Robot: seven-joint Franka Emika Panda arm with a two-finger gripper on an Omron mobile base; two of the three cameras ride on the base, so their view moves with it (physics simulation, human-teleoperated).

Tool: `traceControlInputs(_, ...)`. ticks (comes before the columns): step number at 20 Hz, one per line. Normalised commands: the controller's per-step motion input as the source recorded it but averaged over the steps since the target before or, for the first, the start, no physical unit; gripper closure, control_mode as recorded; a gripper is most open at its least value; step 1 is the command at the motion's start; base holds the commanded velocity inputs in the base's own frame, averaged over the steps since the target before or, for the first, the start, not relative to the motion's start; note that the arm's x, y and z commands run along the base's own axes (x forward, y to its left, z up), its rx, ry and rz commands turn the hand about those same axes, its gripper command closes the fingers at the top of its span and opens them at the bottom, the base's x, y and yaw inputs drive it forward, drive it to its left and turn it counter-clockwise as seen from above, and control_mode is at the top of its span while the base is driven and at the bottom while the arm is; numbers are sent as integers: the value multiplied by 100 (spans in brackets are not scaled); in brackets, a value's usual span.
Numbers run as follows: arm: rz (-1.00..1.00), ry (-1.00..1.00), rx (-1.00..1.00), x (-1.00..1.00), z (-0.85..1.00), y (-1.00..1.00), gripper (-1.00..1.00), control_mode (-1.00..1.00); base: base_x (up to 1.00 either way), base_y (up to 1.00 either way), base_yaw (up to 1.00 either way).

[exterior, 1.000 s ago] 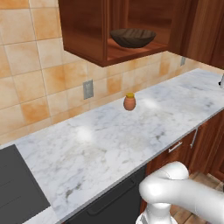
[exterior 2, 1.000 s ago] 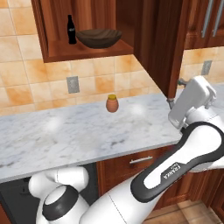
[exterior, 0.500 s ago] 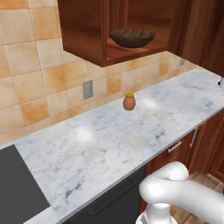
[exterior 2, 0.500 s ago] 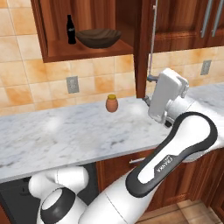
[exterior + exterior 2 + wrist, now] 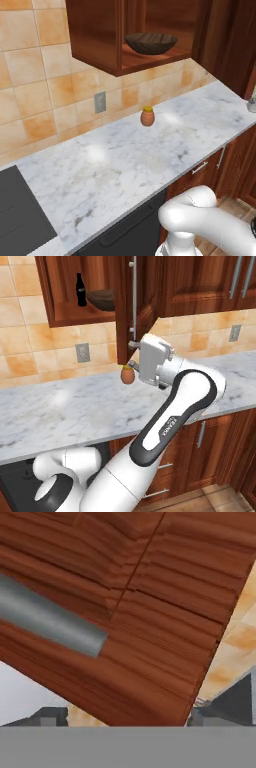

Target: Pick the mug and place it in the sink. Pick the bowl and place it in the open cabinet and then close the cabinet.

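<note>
Gaping wide, pincer (image 5: 122,714) empty — tips close against the cabinet (image 5: 127,311) door's lower edge, beside its handle (image 5: 47,619).

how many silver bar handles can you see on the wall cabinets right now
3 in the right base view: one bar handle on the half-closed cabinet door above the end effector, and two, and, on closed doors at upper right. Others may sit outside the frame.

One bowl (image 5: 150,43), one jar (image 5: 147,116), one bottle (image 5: 80,290) and two wall sockets (image 5: 82,352) (image 5: 233,333).
</note>
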Motion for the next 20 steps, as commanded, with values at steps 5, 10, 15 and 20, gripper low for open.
traceControlInputs(5, 1, -35, -44, 0, 26, 100, -100, -100, 0, 0, 0)
traceControlInputs(10, -6, -21, -46, 0, 52, 100, -100, -100, 0, 0, 0)
traceControlInputs(15, -29, -26, -17, 5, 32, 100, -100, -100, 0, 0, 0)
traceControlInputs(20, -30, -35, 0, 64, -1, 100, -100, -100, 0, 0, 0)
